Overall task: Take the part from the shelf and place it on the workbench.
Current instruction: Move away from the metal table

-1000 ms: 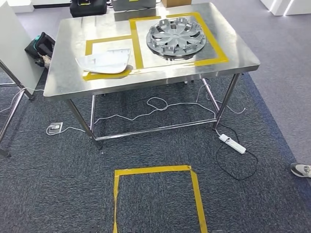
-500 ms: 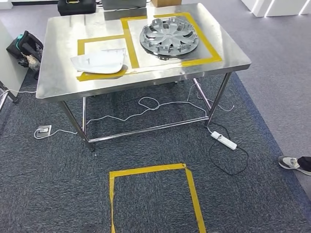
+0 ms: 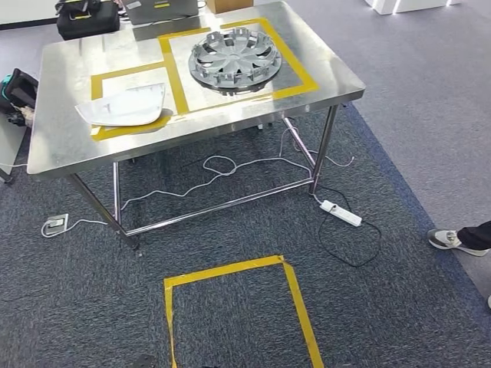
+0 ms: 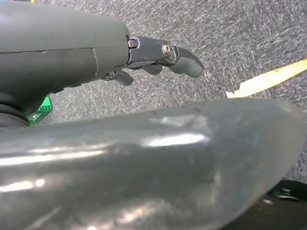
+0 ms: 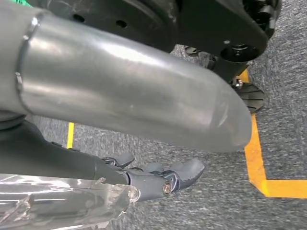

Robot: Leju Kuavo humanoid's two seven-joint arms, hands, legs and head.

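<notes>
L robot hand [image 4: 159, 55] & R robot hand [image 5: 159, 179] hang slack, fingers apart, holding nothing. Hubcap [image 3: 235, 60] & panel [image 3: 121, 106] lie in taped squares on surface [image 3: 57, 146]. Prob. a walking step: keep arms low, steer clear of cord [image 3: 220, 165].

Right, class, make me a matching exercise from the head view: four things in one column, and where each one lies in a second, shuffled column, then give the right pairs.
Things:
1. wheel cover
2. white panel
3. power strip
4. black bag

Places:
A. on the carpet beside a leg of the table
B. on the floor beyond the table's far edge
C. inside the larger yellow-taped rectangle on the table
D. on the smaller yellow-taped rectangle, overlapping its near tape line

Pairs: 1-C, 2-D, 3-A, 4-B
</notes>
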